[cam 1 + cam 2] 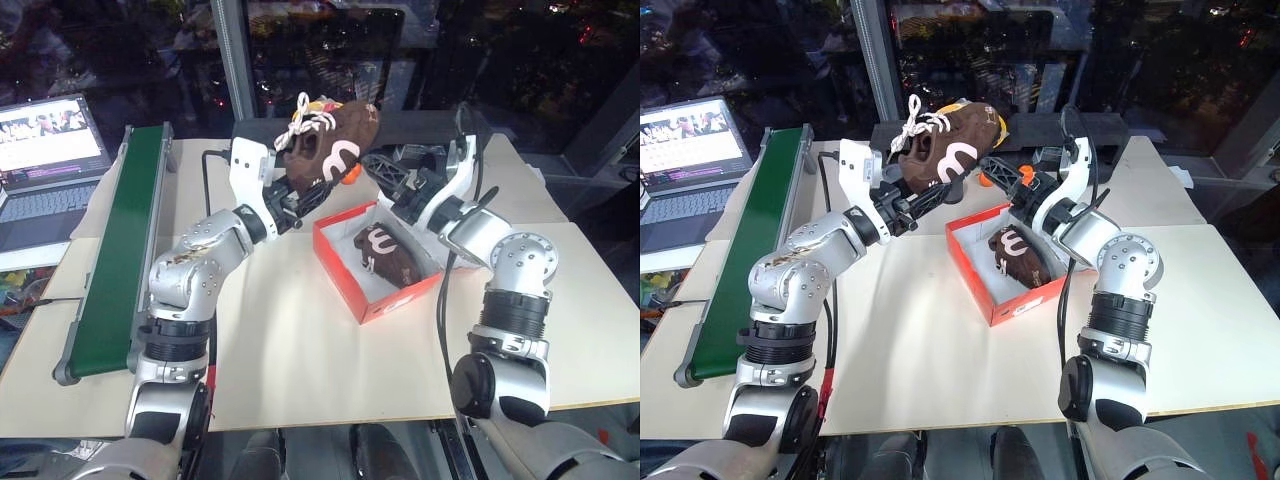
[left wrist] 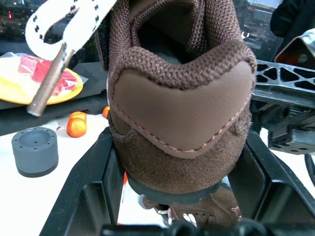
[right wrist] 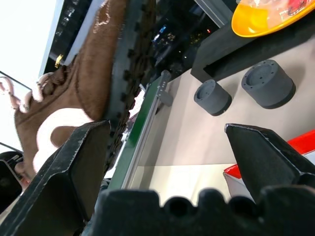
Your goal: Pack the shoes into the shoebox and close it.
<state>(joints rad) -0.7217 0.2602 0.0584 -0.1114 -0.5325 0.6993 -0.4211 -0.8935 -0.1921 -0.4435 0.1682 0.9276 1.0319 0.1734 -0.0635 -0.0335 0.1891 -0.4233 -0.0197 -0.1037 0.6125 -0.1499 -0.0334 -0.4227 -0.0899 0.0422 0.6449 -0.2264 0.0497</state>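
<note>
Left eye view: one dark brown fuzzy shoe [image 1: 385, 251] lies in open red-orange cardboard shoebox [image 1: 340, 275] mid-table [image 1: 300, 370]. Left claw [image 1: 300, 203] pinches second brown shoe [image 1: 335, 142] aloft by its heel; right claw [image 1: 400, 180] spread beside it. Second shoe, lid closing remain.

— What sits around the table [image 1: 300, 370]?
— A green conveyor belt [image 1: 115, 245] lies along its left edge, with an open laptop [image 1: 45, 165] just beyond.
— And at the far edge?
— Two grey cylinders [image 3: 268, 83], small orange balls [image 2: 76, 126] and a yellow plate [image 2: 34, 86].
</note>
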